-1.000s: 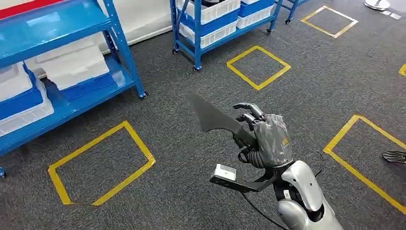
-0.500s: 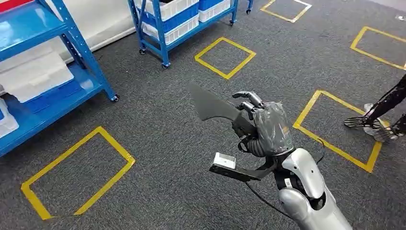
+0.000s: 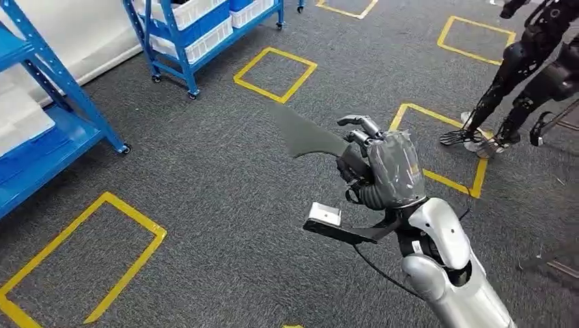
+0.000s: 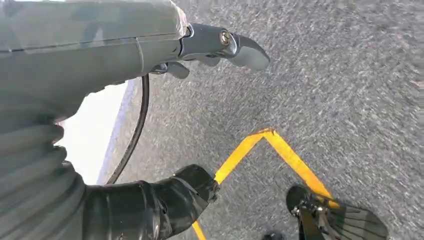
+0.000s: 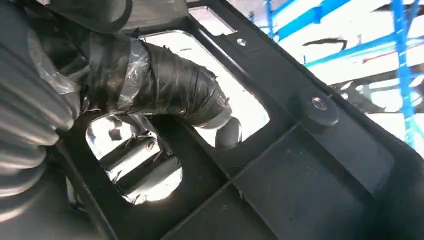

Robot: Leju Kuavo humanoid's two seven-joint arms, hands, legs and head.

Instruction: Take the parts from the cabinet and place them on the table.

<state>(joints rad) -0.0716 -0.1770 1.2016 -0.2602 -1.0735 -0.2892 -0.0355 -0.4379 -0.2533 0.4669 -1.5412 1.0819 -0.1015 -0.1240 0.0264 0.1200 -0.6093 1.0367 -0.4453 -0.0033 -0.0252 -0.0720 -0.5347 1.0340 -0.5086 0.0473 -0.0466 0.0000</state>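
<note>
The robot's right hand (image 3: 382,171) grips a flat dark plastic part (image 3: 304,137), fingers curled over its near end while the pointed far end juts out above the grey carpet (image 3: 225,198); the right wrist view shows the fingers (image 5: 170,85) hooked through an opening in the part's ribbed, bolted underside. The left hand (image 4: 125,50) hangs low over the carpet, holding nothing, thumb and fingers apart. Around the carried part, the floor is marked with yellow tape squares (image 3: 274,74), and blue wheeled racks (image 3: 174,48) stacked with white and blue bins (image 3: 198,34) stand well apart from the hand, off to the left. Another dark-legged robot (image 3: 526,68) stands at the far right beside a taped square. By the look of it, the part is already out of the cabinet and the carrying step is in hand: the robot is between the shelving and its goal, with no worktop in sight. The next move, one would judge, calls for keeping the grip steady while walking, finding the worktop, and lowering the part flat before letting go. No brand, label or legible writing can be made out on the part, the racks or the bins.
</note>
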